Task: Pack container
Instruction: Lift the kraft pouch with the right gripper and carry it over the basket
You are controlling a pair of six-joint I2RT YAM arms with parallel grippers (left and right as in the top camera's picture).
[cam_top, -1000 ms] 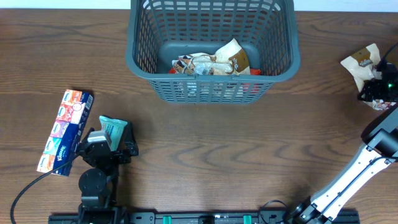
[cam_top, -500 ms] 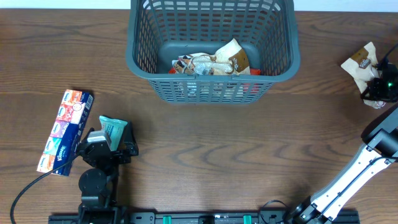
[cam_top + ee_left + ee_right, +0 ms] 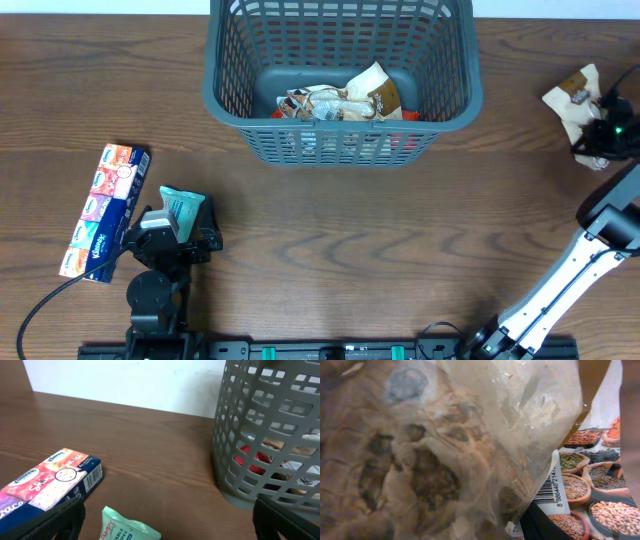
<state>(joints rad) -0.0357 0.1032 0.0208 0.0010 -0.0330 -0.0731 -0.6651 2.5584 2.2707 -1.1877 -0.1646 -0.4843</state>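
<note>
A: Closest in, lower left of the overhead view: the left gripper point(image 3: 178, 232) sits raised over the worktop point(image 3: 330, 250). Its fingers point(image 3: 55, 520) are spread wide and grip nothing.

B: A teal packet point(image 3: 183, 207) lies flat between those fingers, nearer the left one in the wrist view. Just beside it, further left, there's a tissue pack point(image 3: 105, 210) in orange and blue, lying at a slant.

A: Along the very bottom edge runs a black rail point(image 3: 300, 350).

B: Now swing to the right edge, upper part. The right gripper point(image 3: 596, 125) is clamped on a crinkly pouch point(image 3: 572, 97).

A: That pouch swamps its wrist camera: clear film, a barcode, printed bowls of beans. The fingers themselves are mostly hidden behind it.

B: Farthest back, top centre, is the container point(image 3: 225, 100). It stands upright on the worktop, well apart from both grippers.

A: On its bottom there's a heap of packets point(image 3: 325, 103). A brown-and-white one point(image 3: 378, 90) sits on top at the right, with something red point(image 3: 410, 114) beside it.

B: From the left wrist view the lattice wall stands in front of all that. Only bits of red and tan show through the slots.

A: The worktop is dark brown wood grain, and there's a plain white wall point(image 3: 125, 380) behind it.
</note>
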